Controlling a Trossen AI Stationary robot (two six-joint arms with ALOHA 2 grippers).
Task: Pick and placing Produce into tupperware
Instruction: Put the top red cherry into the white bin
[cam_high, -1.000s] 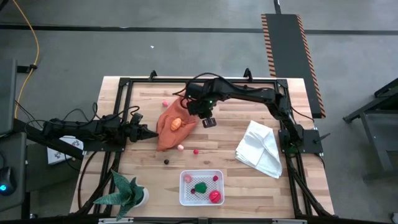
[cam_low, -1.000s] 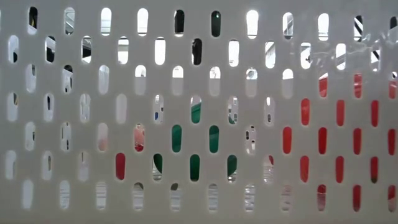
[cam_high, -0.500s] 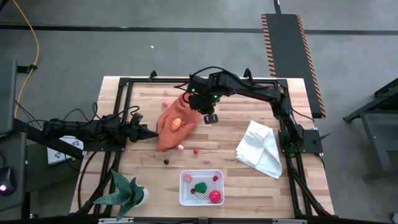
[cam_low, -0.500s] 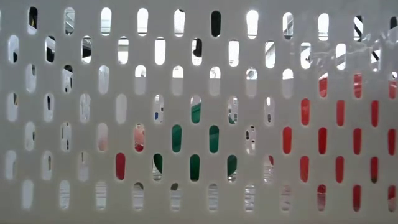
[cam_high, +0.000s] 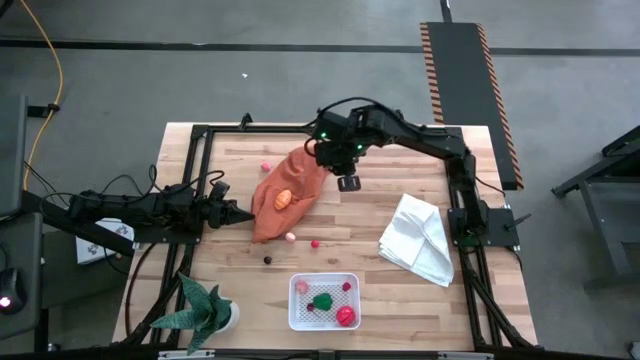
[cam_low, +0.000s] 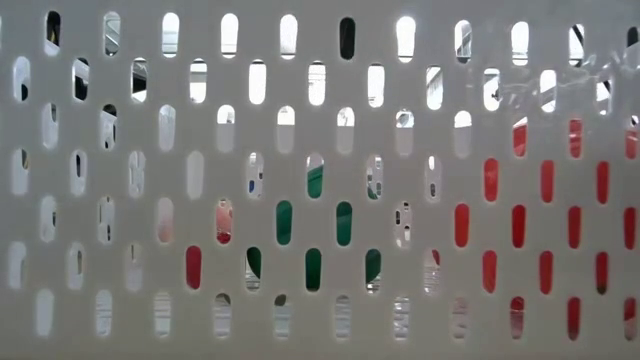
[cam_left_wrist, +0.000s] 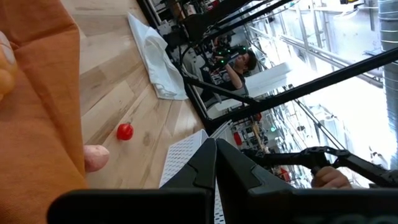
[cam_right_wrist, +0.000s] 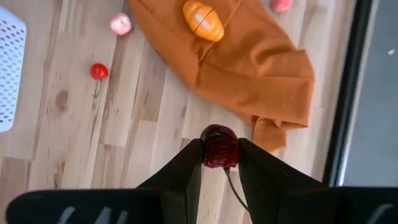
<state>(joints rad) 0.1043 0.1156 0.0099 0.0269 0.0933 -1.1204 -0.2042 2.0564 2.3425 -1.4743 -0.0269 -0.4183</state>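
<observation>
Tupperware (cam_low: 320, 180) wall blocks the low view; right end effector (cam_right_wrist: 219, 155) clamps a dark cherry (cam_right_wrist: 219, 146); left end effector (cam_left_wrist: 215, 162) together.

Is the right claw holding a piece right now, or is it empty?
Holding. In the right wrist view the right claw is shut on a dark red cherry, its stem hanging down, above the table beside the orange cloth.

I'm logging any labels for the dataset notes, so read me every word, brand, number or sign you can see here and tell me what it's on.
None: no readable text in any view.
The white container, orange cloth and white folded cloth carry no print.
The striped strip on the floor beyond the table has only diagonal hazard stripes, no words.
Room clutter in the left wrist view is too blurred to read.
</observation>
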